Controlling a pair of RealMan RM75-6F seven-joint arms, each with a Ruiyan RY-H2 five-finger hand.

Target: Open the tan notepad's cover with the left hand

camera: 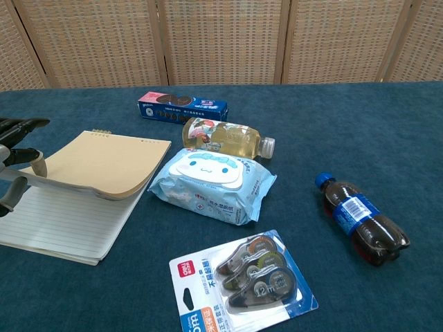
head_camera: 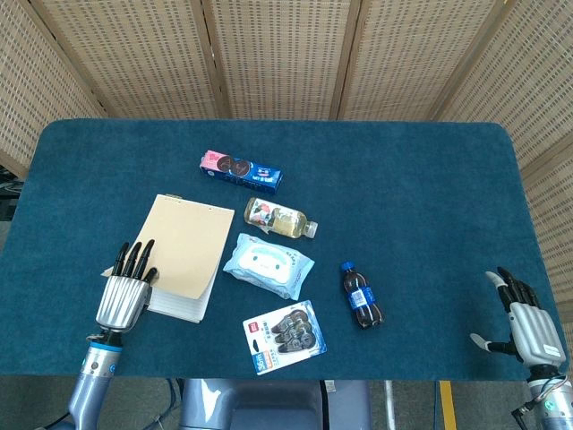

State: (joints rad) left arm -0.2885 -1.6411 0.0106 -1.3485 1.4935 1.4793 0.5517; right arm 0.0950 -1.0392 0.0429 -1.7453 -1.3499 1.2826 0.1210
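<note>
While the left hand (camera: 12, 168) pinches the cover (head_camera: 185, 249) at the notepad's near-left corner, lift up and back away from the spiral edge and keep the lined pages (camera: 66, 218) flat. Cover is peeled and curved, not yet folded over. Notepad (head_camera: 182, 258) lies left of centre on the bench (head_camera: 403, 179). Wipes pack (head_camera: 268, 264) sits just beside its right edge, so avoid sweeping right. Open bench lies left and behind. Right hand (head_camera: 526, 324) idles open and empty at the near-right edge.
</note>
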